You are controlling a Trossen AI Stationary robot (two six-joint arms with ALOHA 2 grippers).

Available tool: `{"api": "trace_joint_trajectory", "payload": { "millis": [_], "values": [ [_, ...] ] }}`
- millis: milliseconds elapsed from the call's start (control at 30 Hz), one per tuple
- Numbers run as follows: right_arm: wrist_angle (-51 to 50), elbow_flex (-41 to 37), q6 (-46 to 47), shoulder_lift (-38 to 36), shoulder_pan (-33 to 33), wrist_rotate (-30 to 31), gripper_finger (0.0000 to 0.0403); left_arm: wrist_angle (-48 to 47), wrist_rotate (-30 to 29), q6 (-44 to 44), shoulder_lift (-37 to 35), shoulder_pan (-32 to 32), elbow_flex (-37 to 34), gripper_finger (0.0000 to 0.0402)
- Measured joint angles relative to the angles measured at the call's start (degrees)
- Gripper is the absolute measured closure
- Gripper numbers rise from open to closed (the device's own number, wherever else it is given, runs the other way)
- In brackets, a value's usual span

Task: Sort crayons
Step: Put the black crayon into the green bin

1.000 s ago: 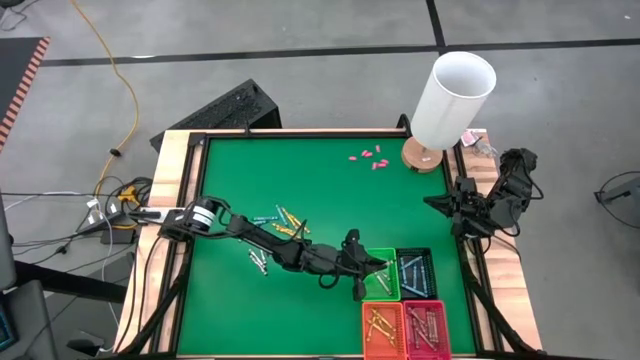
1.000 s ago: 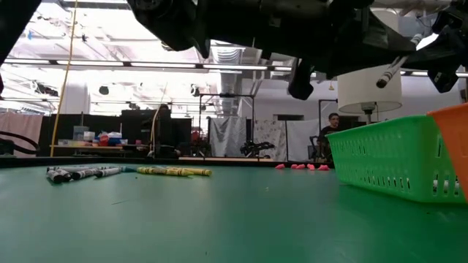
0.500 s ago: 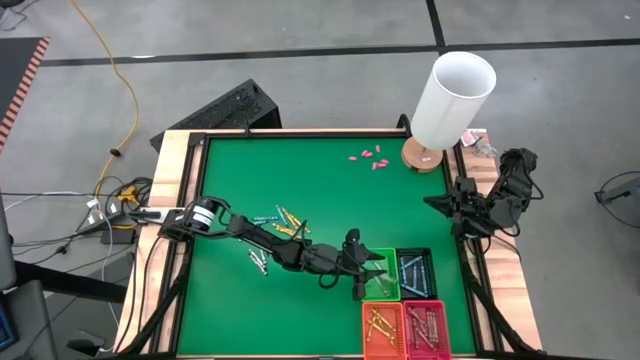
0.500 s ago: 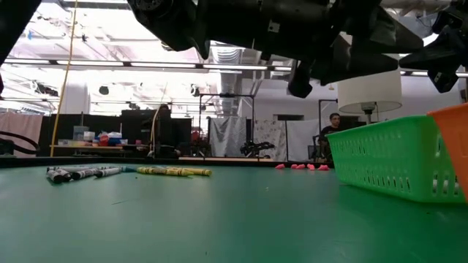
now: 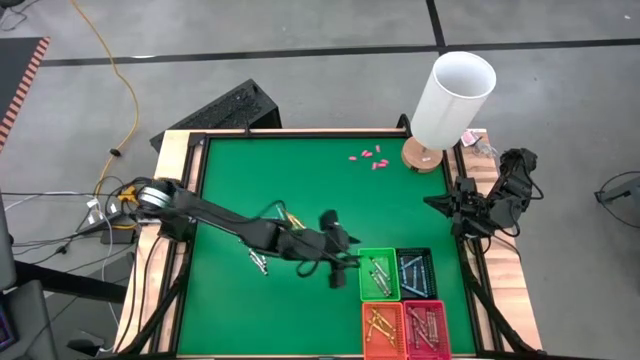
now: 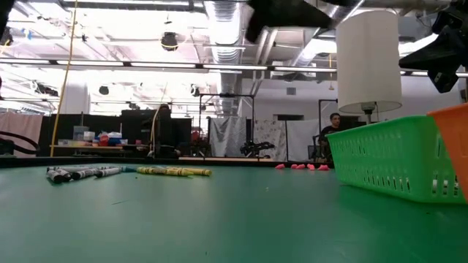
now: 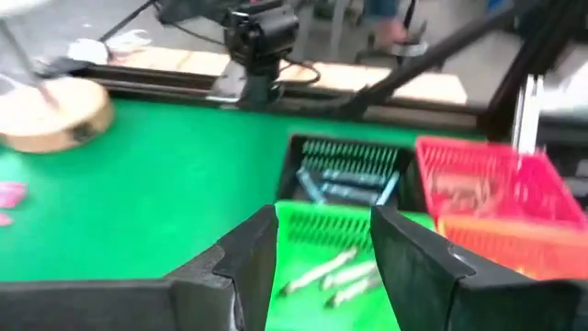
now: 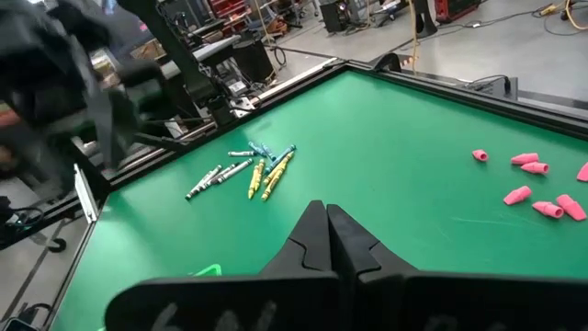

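Observation:
Loose crayons lie on the green mat left of centre: yellow ones (image 5: 286,219), light blue ones (image 5: 264,218) and grey-white ones (image 5: 258,262); the low view shows them too (image 6: 80,173). My left gripper (image 5: 350,262) hangs open above the mat, just left of the green basket (image 5: 379,275). In the left wrist view its fingers (image 7: 323,221) frame that basket and the grey-white crayons (image 7: 335,276) lying in it. My right gripper (image 5: 445,205) waits shut (image 8: 326,225) at the table's right edge.
A dark basket of blue crayons (image 5: 415,271), an orange basket (image 5: 382,328) and a red basket (image 5: 426,328) stand by the green one at the near right. A white lamp (image 5: 452,100) on a wooden base (image 5: 422,155) stands far right, with pink pieces (image 5: 368,157) beside it.
My left gripper, over the green basket, has opened and let go of a grey-white crayon. It has then risen and drawn back toward the table's left, its fingers tipping up toward level. My right arm has kept still.

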Motion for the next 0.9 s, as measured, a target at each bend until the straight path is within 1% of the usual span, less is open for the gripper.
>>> {"api": "trace_joint_trajectory", "payload": {
  "millis": [67, 167, 233, 300, 367, 433, 533, 667, 767, 833, 900],
  "values": [
    [0.0, 0.0, 0.0, 0.0, 0.0, 0.0, 0.0403, -8.0, -0.9, 1.6, -4.3, -0.4, 0.0, 0.0239],
    [0.0, 0.0, 0.1, 0.0, 0.0, 0.0, 0.0403, -20.0, -3.5, 0.8, -9.9, -1.0, 0.0, 0.0239],
    [0.0, 0.0, 0.1, 0.0, 0.0, 0.0, 0.0403, -27.6, -6.2, 0.0, -13.3, -1.7, 0.0, 0.0239],
    [0.0, 0.0, 0.1, 0.0, 0.0, 0.0, 0.0403, -34.4, -10.2, -1.4, -16.8, -2.6, 0.0, 0.0239],
    [0.0, 0.0, 0.1, 0.0, 0.0, 0.0, 0.0403, -41.4, -14.4, -4.5, -20.0, -3.6, 0.0, 0.0239],
    [0.0, 0.0, 0.1, 0.0, 0.0, 0.0, 0.0403, -48.8, -18.5, -9.3, -22.7, -4.6, -0.2, 0.0239],
    [0.0, 0.0, 0.1, 0.0, 0.0, 0.0, 0.0403, -54.0, -22.4, -17.2, -26.3, -5.4, -3.7, 0.0239],
    [0.0, 0.0, 0.1, 0.0, 0.0, 0.0, 0.0403, -55.1, -22.1, -30.7, -28.9, -5.6, -11.9, 0.0239],
    [0.0, 0.0, 0.1, 0.0, 0.0, 0.0, 0.0403, -55.0, -17.8, -40.5, -28.9, -5.6, -17.8, 0.0239],
    [0.0, 0.0, 0.1, 0.0, 0.0, 0.0, 0.0403, -54.3, -14.1, -44.8, -28.9, -5.6, -21.6, 0.0239],
    [0.0, 0.0, 0.1, 0.0, 0.0, 0.0, 0.0403, -53.5, -12.1, -48.8, -28.9, -5.7, -25.2, 0.0239]
  ]
}}
